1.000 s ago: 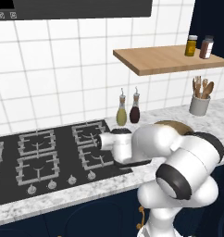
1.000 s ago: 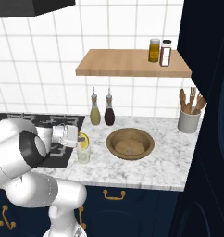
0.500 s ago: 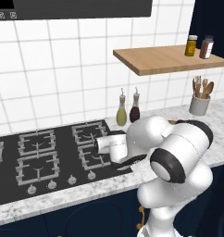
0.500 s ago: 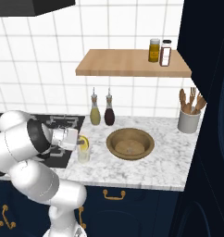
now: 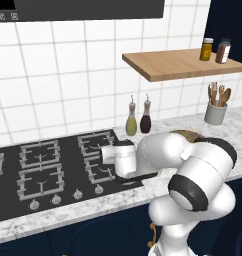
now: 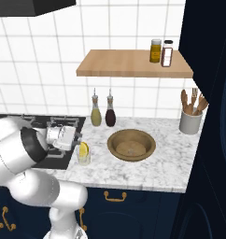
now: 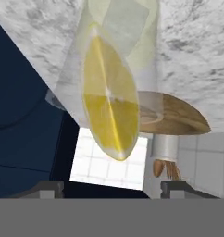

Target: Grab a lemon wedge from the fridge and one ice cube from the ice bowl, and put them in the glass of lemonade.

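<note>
While white square tiles cover the wall, a speckled grey-white marble counter (image 6: 161, 161) runs beneath them above navy cabinets with gold handles. A black gas hob (image 5: 48, 172) with grey grates is set into the counter, and a pale wooden shelf (image 6: 133, 63) carries two spice jars. Two slim stoppered bottles (image 6: 103, 113) stand against the tiles; a grey cup of wooden utensils (image 6: 189, 116) stands near the dark wall. The ice bowl (image 6: 131, 144), round, shallow and wood-brown, sits on the marble. Just beside it stands the glass of lemonade (image 6: 83, 155), small and clear, with the bright yellow lemon wedge (image 7: 108, 104) in it. The gripper (image 7: 111, 189) hangs close by the glass, fingertips spread apart, holding nothing.
</note>
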You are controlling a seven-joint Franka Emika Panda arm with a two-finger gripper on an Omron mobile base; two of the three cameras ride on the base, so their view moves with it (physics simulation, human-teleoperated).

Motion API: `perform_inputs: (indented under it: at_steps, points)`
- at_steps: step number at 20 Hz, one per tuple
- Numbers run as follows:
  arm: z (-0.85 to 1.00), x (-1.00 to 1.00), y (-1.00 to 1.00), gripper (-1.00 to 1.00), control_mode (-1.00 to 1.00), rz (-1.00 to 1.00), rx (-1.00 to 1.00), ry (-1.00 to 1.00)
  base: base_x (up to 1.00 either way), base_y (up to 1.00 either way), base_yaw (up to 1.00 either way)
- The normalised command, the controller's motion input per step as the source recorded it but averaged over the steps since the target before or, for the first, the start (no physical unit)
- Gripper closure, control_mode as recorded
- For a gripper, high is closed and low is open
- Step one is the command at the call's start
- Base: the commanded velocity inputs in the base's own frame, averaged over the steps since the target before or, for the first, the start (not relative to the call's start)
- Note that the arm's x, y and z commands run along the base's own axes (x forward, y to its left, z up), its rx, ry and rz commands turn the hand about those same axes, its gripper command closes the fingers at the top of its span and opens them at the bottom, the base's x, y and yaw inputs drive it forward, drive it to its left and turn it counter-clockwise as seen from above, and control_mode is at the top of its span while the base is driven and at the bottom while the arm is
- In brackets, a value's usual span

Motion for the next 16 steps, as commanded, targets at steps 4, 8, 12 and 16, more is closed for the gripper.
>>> perform_inputs:
  at_steps: [4,8,12,16]
  points:
    - [0.16,-0.21,0.03,-1.00,-1.00,0.00,0.00,-0.01,0.00,0.00,0.00]
    - [0.53,-0.68,0.20,-1.00,-1.00,0.00,0.00,-0.10,0.00,0.00,0.00]
    - [0.86,-0.68,0.04,-1.00,-1.00,0.00,0.15,-0.28,0.00,0.00,0.00]
    - [1.00,-0.74,0.01,-1.00,-1.00,-0.05,0.36,-0.51,0.00,0.00,0.00]
